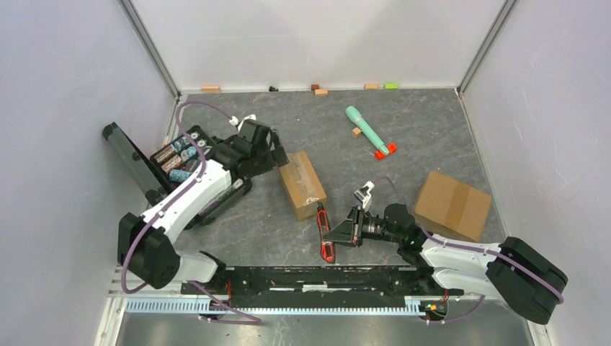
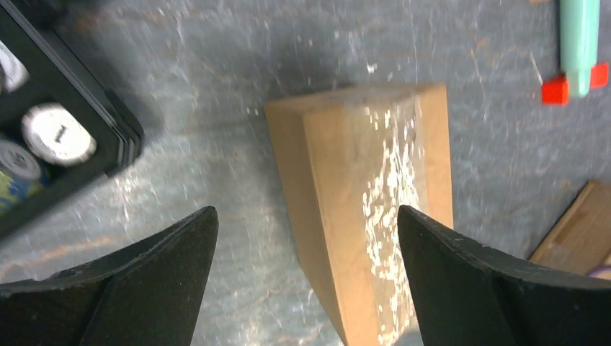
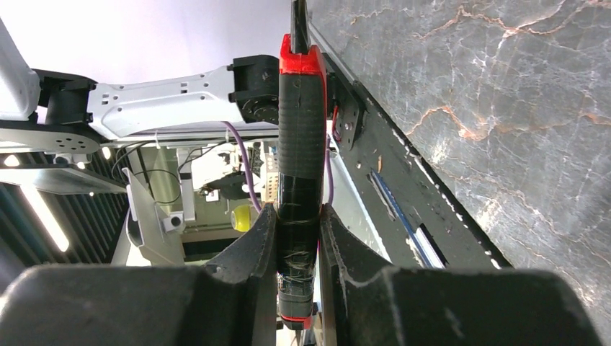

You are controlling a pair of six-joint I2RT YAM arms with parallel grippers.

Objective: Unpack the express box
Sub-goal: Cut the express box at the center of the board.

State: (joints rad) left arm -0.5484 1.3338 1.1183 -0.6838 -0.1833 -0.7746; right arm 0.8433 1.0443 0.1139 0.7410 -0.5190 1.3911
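Right gripper (image 3: 297, 220) clamps the box cutter (image 3: 302, 130); left gripper (image 2: 306, 216) gapes wide.

Plain tan cardboard box (image 1: 302, 184), red-and-black knife (image 1: 323, 223), mint green tube (image 1: 367, 130) with red end, grey marbled table (image 1: 432, 137).

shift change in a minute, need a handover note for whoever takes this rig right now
Left tool: open, holding nothing, poised over the taped box in the middle of the table.
Right tool: shut on the red and black knife, just off the box's near end.
Done: knife gripped.
Left: the tape looks uncut and the box is closed, with nothing taken out. Cut the tape, open the flaps, unpack.
A second brown box sits closed on the right.
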